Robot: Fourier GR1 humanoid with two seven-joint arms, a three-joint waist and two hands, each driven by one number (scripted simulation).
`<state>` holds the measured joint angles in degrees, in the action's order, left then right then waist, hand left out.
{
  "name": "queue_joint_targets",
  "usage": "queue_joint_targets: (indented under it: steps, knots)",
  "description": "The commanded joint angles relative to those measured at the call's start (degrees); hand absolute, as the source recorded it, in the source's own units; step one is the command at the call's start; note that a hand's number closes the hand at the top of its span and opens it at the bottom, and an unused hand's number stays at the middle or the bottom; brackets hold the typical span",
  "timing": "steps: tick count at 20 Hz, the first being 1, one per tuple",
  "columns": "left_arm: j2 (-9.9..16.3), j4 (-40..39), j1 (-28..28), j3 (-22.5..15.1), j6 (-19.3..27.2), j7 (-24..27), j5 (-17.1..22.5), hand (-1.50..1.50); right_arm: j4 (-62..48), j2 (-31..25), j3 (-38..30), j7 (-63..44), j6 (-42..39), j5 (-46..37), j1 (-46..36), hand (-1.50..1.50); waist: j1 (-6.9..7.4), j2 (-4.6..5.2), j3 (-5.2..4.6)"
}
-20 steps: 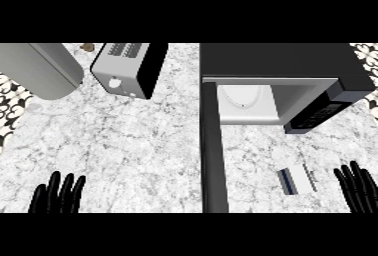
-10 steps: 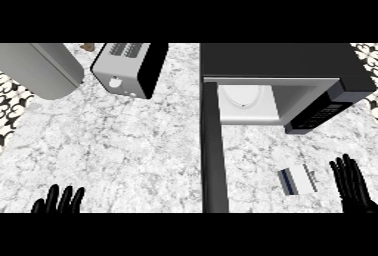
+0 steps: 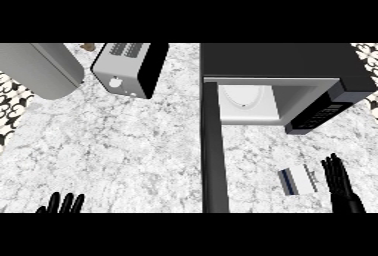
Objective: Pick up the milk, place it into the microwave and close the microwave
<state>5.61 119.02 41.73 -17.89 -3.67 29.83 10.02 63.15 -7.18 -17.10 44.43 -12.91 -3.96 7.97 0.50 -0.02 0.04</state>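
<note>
Now right hand (image 3: 341, 184) open beside milk (image 3: 297, 180); could knock it aside. Left hand (image 3: 63, 204) open, idle.

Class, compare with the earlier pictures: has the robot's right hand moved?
Yes. The right hand has moved up the view and slightly leftward, fingers straight, closing on the milk carton lying on the counter below the open microwave.

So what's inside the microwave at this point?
The microwave stands open, its door swung out toward the robot. Only a pale round turntable shows in the cavity. The milk lies on the counter outside it. The cavity's upper part is hidden under the top.
</note>
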Motion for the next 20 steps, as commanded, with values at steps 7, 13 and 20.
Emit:
queue_joint_targets:
  steps: [7,13,20]
  knots:
    - [3.6,-0.3,1.7,3.1,-2.5,2.6,3.9,-1.5,-22.7,-3.4,-1.9,12.9,2.8,-2.5,-10.6,-1.5,0.09,0.03,0.01]
    - [3.1,1.2,2.8,0.8,-0.8,2.7,3.1,-1.5,-26.5,-5.6,-1.2,18.4,0.6,-2.7,-9.5,-1.5,-0.09,0.0,0.0]
    - [3.4,-2.3,1.9,1.6,-1.7,5.2,3.5,-1.5,-32.8,-4.7,0.1,22.0,1.9,-3.9,-15.0,-1.5,0.13,0.09,0.05]
